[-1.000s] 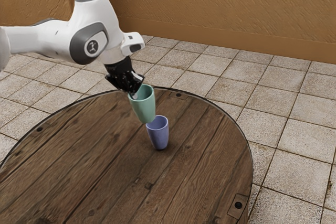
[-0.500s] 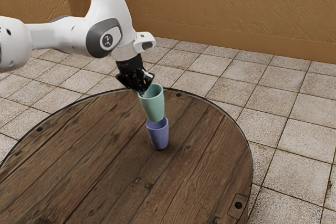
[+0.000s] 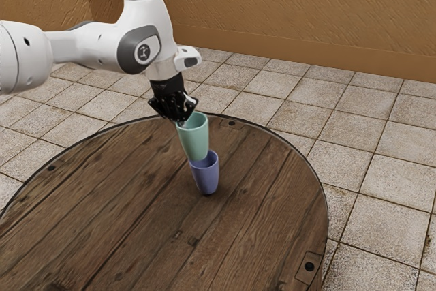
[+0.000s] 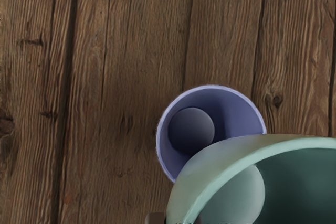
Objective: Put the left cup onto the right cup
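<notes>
Clamping the green cup (image 3: 193, 140) by its rim, gripper (image 3: 178, 115) nearly closed with just the cup wall pinched between the fingers. Hanging tilted, mouth leaning toward 11 o'clock, base down at the lip of the purple cup (image 3: 206, 175), touching or not, hard to call. Standing upright, that purple cup, just 1 o'clock of centre on the round wooden tabletop (image 3: 102, 230). From the wrist, green rim overlapping part of the purple mouth.

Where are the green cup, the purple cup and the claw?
green cup (image 3: 193, 140), exterior view, middle of its outer wall.
purple cup (image 3: 205, 178), exterior view, its outer wall below the rim.
claw (image 3: 180, 118), exterior view, between its fingertips.
</notes>
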